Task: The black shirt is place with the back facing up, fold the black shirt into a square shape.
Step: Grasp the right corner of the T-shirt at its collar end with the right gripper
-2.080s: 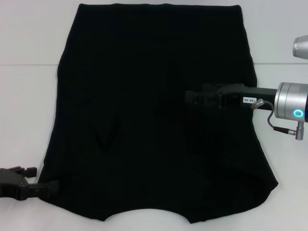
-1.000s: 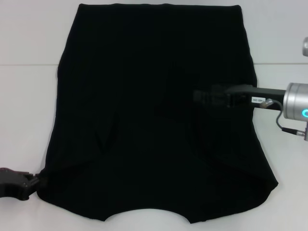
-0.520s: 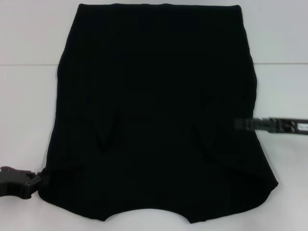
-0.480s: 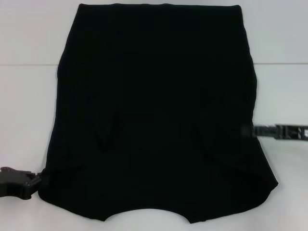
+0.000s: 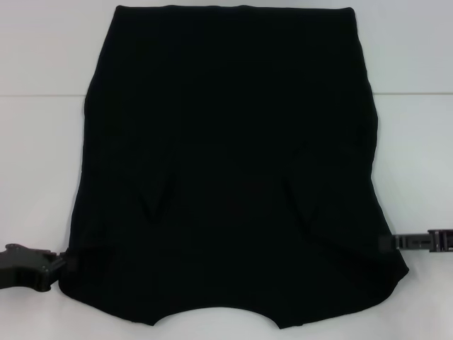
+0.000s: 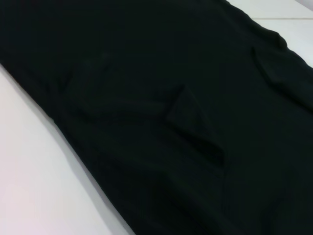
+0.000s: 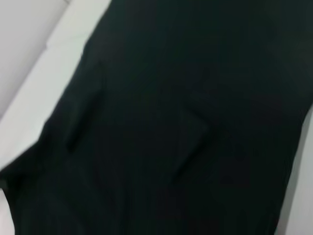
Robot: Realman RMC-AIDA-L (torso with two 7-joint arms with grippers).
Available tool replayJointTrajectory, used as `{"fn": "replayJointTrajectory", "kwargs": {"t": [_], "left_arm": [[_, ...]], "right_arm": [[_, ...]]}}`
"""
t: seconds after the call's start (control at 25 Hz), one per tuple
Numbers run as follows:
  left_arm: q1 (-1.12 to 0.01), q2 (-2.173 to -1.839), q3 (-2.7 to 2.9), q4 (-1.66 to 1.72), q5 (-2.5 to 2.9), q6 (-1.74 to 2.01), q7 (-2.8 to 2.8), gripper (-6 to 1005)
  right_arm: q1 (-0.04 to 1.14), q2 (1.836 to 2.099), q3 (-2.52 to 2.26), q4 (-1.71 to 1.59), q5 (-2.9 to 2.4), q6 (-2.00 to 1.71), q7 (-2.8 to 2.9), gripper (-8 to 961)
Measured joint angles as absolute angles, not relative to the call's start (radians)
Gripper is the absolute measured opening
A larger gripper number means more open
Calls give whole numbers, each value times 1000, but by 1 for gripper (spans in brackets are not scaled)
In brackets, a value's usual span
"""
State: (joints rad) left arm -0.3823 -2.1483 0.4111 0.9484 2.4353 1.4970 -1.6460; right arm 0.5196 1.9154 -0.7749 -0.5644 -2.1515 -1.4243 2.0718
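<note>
White table (image 5: 42,177) under black shirt (image 5: 226,163)

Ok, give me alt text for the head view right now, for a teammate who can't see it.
A black shirt lies spread flat on a white table, sleeves folded in. The left gripper sits at its near left corner, the right gripper at its near right edge.
</note>
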Motion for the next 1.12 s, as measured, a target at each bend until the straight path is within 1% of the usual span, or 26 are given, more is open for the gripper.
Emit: {"fn": "replayJointTrajectory", "kwargs": {"t": [0.2, 0.44, 0.64, 0.88, 1.12], "left_arm": [[-387, -2150, 411, 946, 2439, 1497, -1646, 14], [-388, -2151, 411, 945, 2439, 1497, -1646, 14], [-390, -2151, 411, 945, 2439, 1497, -1646, 14], [-392, -2151, 411, 946, 2439, 1497, -1646, 13], [-395, -2152, 418, 943, 2437, 1497, -1648, 13]], "right_arm": [[537, 1923, -778, -550, -2205, -1427, 2081, 851], [540, 1924, -783, -543, -2209, -1447, 2079, 842], [531, 1927, -784, -543, -2211, -1451, 2063, 636], [526, 1928, -782, -543, -2220, -1453, 2063, 421], [513, 1930, -777, -552, -2220, -1454, 2061, 293]]}}
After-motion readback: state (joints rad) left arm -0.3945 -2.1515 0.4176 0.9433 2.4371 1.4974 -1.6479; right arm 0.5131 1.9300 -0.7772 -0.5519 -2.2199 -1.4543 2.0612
